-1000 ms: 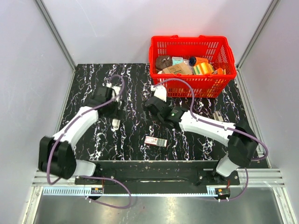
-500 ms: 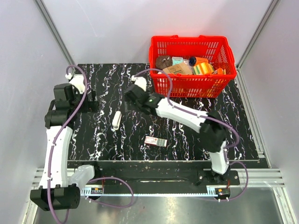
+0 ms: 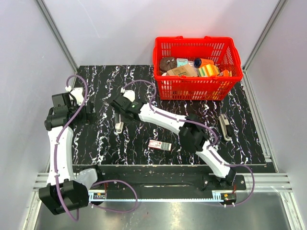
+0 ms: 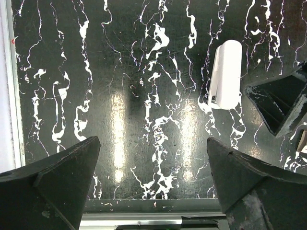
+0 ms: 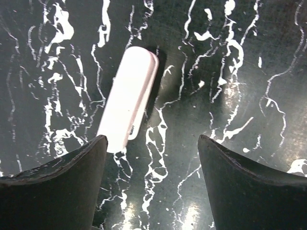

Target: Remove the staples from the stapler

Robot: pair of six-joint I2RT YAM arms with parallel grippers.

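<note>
The stapler [image 3: 118, 127] is a small white plastic bar lying flat on the black marbled mat, left of centre. My right gripper [image 3: 118, 114] hovers just behind it, reaching far left across the mat. In the right wrist view the stapler [image 5: 128, 98] lies slanted just ahead of my left fingertip [image 5: 98, 143], and the right gripper [image 5: 152, 139] stands open with only mat between its fingers. My left gripper [image 3: 88, 108] sits further left, open and holding nothing. In the left wrist view, with the left gripper [image 4: 153, 141] at the bottom, the stapler [image 4: 226, 74] shows at the upper right.
A red basket [image 3: 201, 88] with several items stands at the back right. A small flat pink-red box [image 3: 159, 144] lies near the mat's front edge. A grey oblong object [image 3: 224, 125] lies at the right. A finger [image 4: 283, 100] of the right gripper shows beside the stapler.
My right arm swung left from the mat's middle to just over the stapler, its jaws narrowing slightly. My left arm pulled back from the stapler to the mat's left edge.
</note>
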